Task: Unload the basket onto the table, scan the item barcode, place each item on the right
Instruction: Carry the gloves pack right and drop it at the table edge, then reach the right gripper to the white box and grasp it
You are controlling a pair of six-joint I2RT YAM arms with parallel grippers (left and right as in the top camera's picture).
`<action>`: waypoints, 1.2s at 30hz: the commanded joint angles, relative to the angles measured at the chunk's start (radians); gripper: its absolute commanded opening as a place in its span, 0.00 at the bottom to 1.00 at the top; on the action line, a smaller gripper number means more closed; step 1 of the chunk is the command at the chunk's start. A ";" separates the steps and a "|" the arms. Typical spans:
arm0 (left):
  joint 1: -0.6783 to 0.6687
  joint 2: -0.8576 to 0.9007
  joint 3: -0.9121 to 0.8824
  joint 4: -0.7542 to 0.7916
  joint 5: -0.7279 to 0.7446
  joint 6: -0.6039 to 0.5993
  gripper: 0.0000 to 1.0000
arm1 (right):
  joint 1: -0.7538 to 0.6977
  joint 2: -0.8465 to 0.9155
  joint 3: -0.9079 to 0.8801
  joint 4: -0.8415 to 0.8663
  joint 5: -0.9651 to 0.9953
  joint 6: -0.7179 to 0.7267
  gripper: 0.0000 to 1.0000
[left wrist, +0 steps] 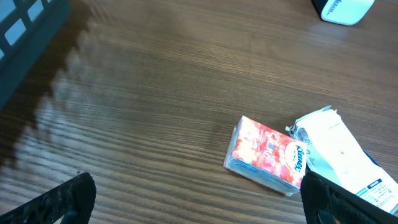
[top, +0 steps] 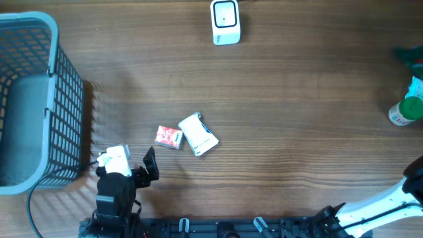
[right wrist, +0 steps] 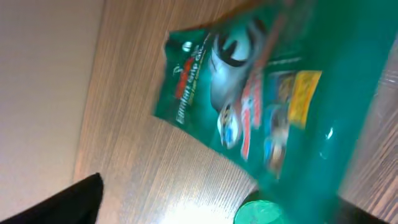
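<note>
My left gripper (left wrist: 199, 199) hangs spread wide, my right gripper (right wrist: 211, 208) shows too little to tell, and the red tissue pack (top: 169, 137), low centre of the overhead view, looks light, squashy and slick, so I'd pinch its narrow sides.

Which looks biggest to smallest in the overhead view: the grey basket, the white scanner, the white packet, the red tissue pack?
1. grey basket, by far
2. white scanner and white packet: about alike, so not ranked
3. red tissue pack, smallest
</note>
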 commanded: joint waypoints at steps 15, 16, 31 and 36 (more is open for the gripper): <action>0.006 -0.005 -0.006 0.003 -0.010 0.019 1.00 | 1.180 -0.119 -0.083 -0.389 -0.081 -0.427 0.99; 0.006 -0.004 -0.006 0.003 -0.010 0.019 1.00 | 1.252 -0.107 -0.103 -0.373 -0.032 -0.432 1.00; 0.006 -0.004 -0.006 0.003 -0.010 0.019 1.00 | 1.742 0.161 -0.113 -0.220 0.328 -0.443 1.00; 0.006 -0.004 -0.006 0.003 -0.010 0.019 1.00 | 1.749 0.166 -0.113 -0.153 0.384 -0.398 1.00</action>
